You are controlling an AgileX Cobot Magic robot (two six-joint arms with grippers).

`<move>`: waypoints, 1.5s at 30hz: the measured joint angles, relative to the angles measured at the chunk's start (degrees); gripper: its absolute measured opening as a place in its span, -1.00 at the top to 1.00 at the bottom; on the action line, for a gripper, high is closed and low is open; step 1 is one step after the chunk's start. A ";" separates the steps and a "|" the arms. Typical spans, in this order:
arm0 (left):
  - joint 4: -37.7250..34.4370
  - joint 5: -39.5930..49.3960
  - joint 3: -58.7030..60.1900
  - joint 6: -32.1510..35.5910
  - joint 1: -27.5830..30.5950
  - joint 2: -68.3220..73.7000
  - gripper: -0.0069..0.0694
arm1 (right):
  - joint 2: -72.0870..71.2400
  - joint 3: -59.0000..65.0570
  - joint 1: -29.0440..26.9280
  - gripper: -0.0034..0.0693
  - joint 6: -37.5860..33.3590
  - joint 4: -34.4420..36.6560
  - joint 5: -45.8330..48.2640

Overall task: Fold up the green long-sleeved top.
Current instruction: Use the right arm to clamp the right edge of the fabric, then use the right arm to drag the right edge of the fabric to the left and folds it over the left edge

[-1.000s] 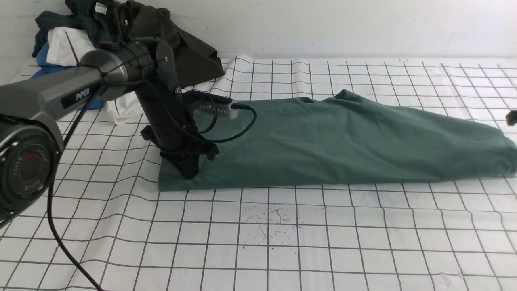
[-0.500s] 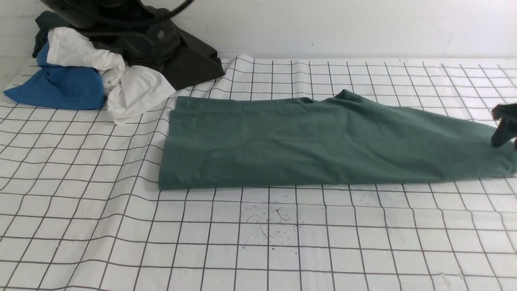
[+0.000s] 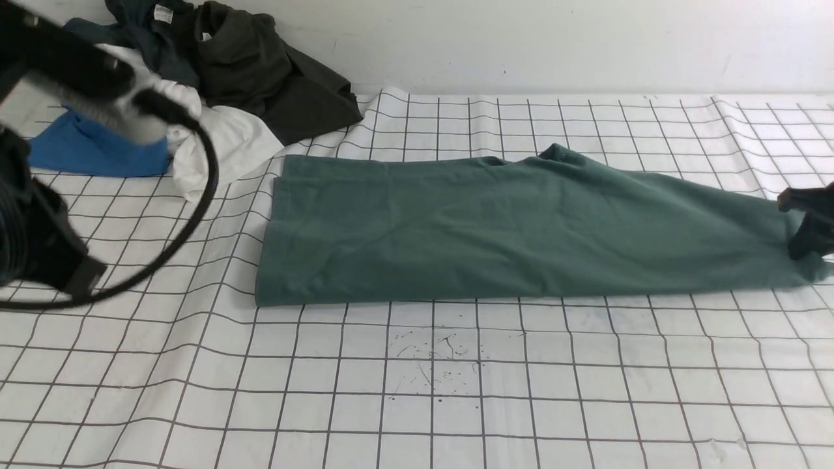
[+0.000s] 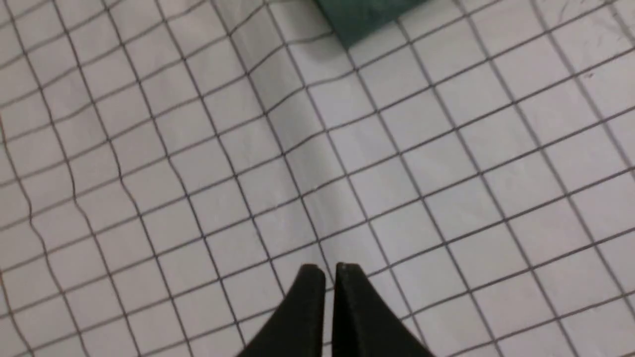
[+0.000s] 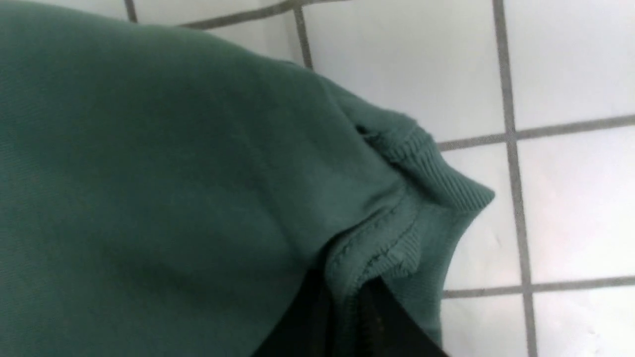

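The green long-sleeved top [image 3: 508,228] lies folded into one long band across the grid cloth [image 3: 430,391]. The right gripper [image 3: 806,236] sits on the band's right end. From the front it is only a dark shape at the edge of the frame, and you can't read its jaws there. Its own wrist camera settles it: the two dark fingers [image 5: 297,332] are closed on a ribbed edge [image 5: 446,188] of the top, with a fold of the knit pinched between them. The rest of the green cloth spreads away to one side of the grip, and bare grid squares lie just beyond it on the other.

The left gripper [image 4: 330,271] is the opposite case. The front view gives only the left arm [image 3: 65,65], blurred, with its black cable [image 3: 199,189] looping down, off the top's left end. The left wrist camera shows the fingertips drawn almost together with nothing between them, over bare grid cloth. One corner of the top lies ahead of them, well apart.

Only the front view shows the heap of clothes [image 3: 215,85] beyond the left arm, dark, white and blue, against the wall.
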 joint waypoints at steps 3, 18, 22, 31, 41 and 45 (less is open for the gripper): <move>2.99 -1.59 3.94 -2.60 0.00 -1.26 0.79 | -0.95 0.17 0.00 0.85 -0.11 -2.23 0.04; 6.18 -13.92 13.08 -6.91 0.04 -0.81 0.79 | -2.68 0.24 0.05 0.04 1.63 -5.62 -0.51; 6.13 -15.64 13.08 -6.90 0.04 -0.81 0.79 | -2.56 0.24 0.05 -0.39 9.26 -11.01 0.57; 5.39 -19.01 13.08 -6.90 0.04 1.05 0.79 | 0.24 0.24 0.05 -0.21 10.01 -5.01 1.26; 2.87 -14.33 13.12 -6.80 0.04 1.08 0.79 | -5.08 -3.02 0.16 0.87 7.42 -10.78 5.48; 0.47 -15.01 13.12 -6.68 0.04 0.49 0.79 | -13.50 -6.90 0.98 0.87 8.69 -13.55 6.10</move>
